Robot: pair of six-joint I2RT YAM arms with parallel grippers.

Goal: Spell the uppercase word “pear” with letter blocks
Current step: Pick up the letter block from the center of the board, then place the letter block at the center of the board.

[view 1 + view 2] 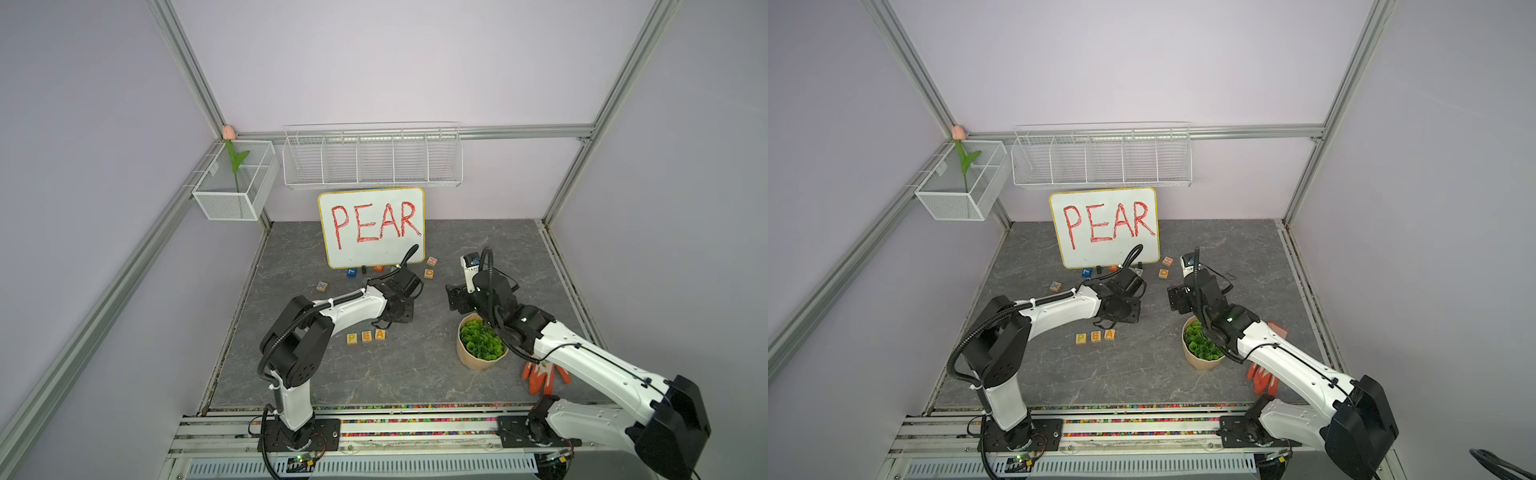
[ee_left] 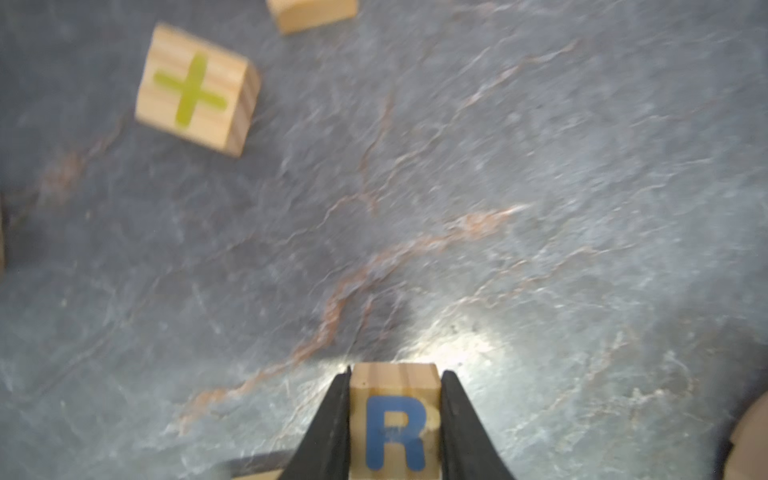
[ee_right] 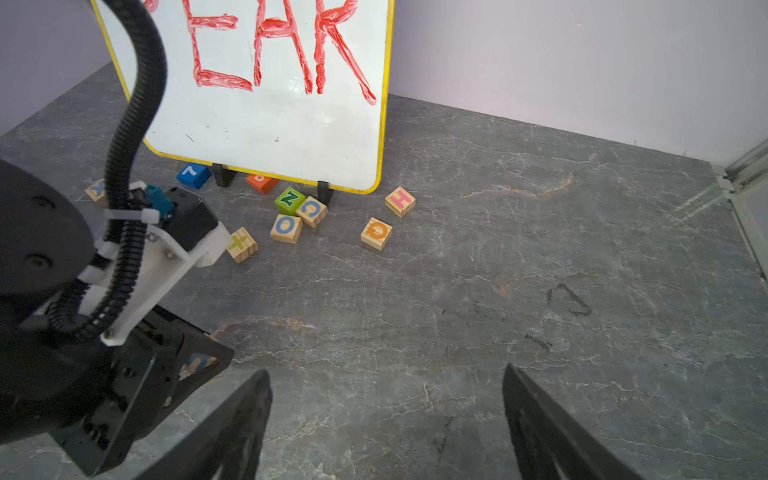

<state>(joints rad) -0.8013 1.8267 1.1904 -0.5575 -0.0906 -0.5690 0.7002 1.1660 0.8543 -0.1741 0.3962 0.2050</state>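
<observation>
Three letter blocks stand in a row on the slate floor in both top views: yellow P (image 1: 352, 338), orange E (image 1: 366, 336) and orange A (image 1: 380, 334). The blue R block (image 2: 395, 424) is clamped between the black fingers of my left gripper (image 2: 395, 374), which is shut on it. In a top view the left gripper (image 1: 400, 315) hangs just behind and to the right of the A, its fingertips hidden by the wrist. My right gripper (image 3: 386, 374) is open and empty over bare floor, to the right of the left one (image 1: 455, 297).
The white PEAR board (image 1: 371, 226) stands at the back. Loose blocks lie before it: a green plus (image 3: 242, 244), a blue O (image 3: 286, 227), a green Z (image 3: 289, 198), a pink H (image 3: 400, 201) and an X (image 1: 322, 286). A plant pot (image 1: 481, 347) and an orange glove (image 1: 544, 376) sit under the right arm.
</observation>
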